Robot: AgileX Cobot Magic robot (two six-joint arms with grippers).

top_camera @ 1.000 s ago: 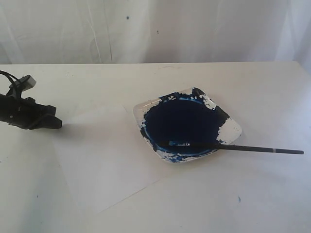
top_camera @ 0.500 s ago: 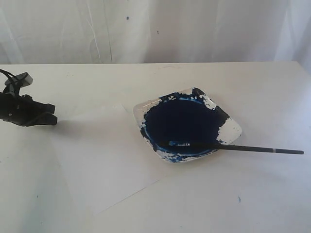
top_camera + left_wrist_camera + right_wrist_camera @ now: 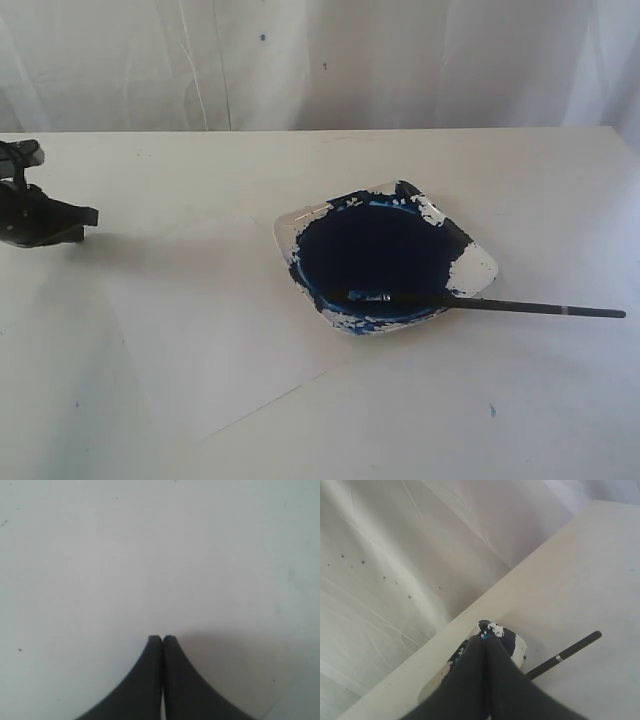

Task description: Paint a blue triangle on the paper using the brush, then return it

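Note:
The brush (image 3: 520,307) lies with its bristle end in a square dish (image 3: 478,268) of dark blue paint. Its black handle rests on the dish's front rim and sticks out to the right over the table. The paper (image 3: 210,320), a plain white sheet with no paint showing on it, lies left of and in front of the dish. My left gripper (image 3: 90,214) is shut and empty at the far left edge, well clear of the paper; the left wrist view shows its closed tips (image 3: 162,638) over bare white table. My right gripper (image 3: 485,637) is shut and empty, with the dish (image 3: 519,649) and brush handle (image 3: 570,652) beyond it.
A white cloth backdrop (image 3: 320,60) hangs behind the white table (image 3: 560,420). The table's far edge runs along the backdrop. A few small blue specks dot the tabletop near the front right.
My left gripper has pulled back to the left, from beside the paper's far left corner to the edge of the exterior view. The brush, dish and paper have not moved.

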